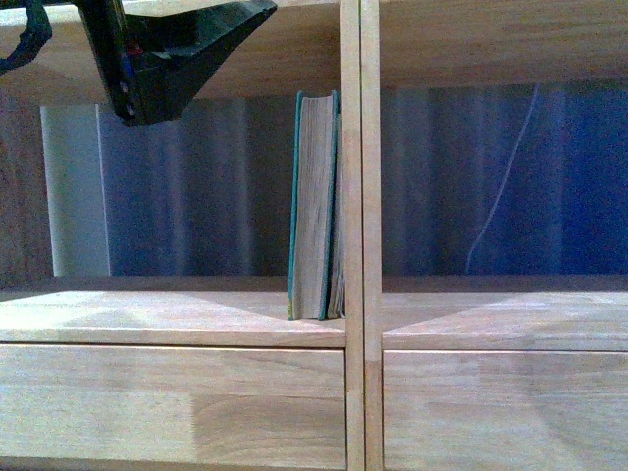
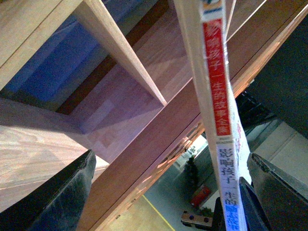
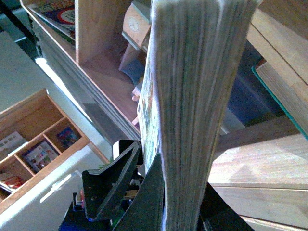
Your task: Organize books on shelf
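The thin white paperback [image 2: 216, 86] with its red-topped spine runs across the left wrist view. My right gripper [image 3: 183, 211] is shut on its lower end, page edges [image 3: 192, 96] facing the camera. My left gripper [image 2: 171, 192] is open, and the paperback stands between its jaws, close to one finger [image 2: 279, 192]. The thick teal book [image 1: 312, 206] stands upright on the pale wood shelf [image 1: 177, 319], against the centre divider. Its edge also shows in the right wrist view [image 3: 284, 91]. A black gripper finger [image 1: 167, 49] hangs at the front view's top left. The paperback is out of the front view.
Two drawer fronts [image 1: 167, 402] lie under the shelf board, and a blue backdrop [image 1: 471, 177] hangs behind the bays. The right wrist view shows a wooden compartment tray [image 3: 33, 144] with small books and a lower shelf holding a toy clock [image 3: 137, 24].
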